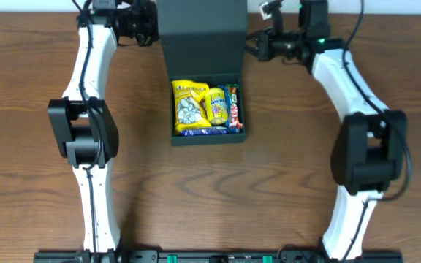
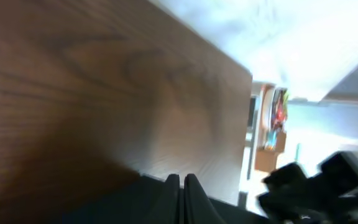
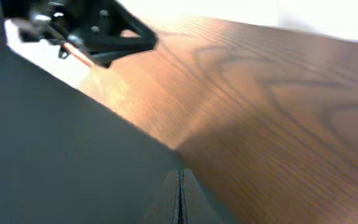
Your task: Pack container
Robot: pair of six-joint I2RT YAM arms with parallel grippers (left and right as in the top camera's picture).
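The dark green-black container stands open at the table's middle. Its flap lid is raised toward the back. Inside lie a yellow snack packet, a smaller yellow packet, a colourful bar and a blue packet. My left gripper is shut at the lid's left edge. In the left wrist view its fingers are pressed together over the dark lid. My right gripper is shut at the lid's right edge. In the right wrist view its tips lie against the lid.
The wooden table extends on all sides of the container. Both arm bases stand at the table's front edge. The table's back edge lies just behind the lid and the grippers.
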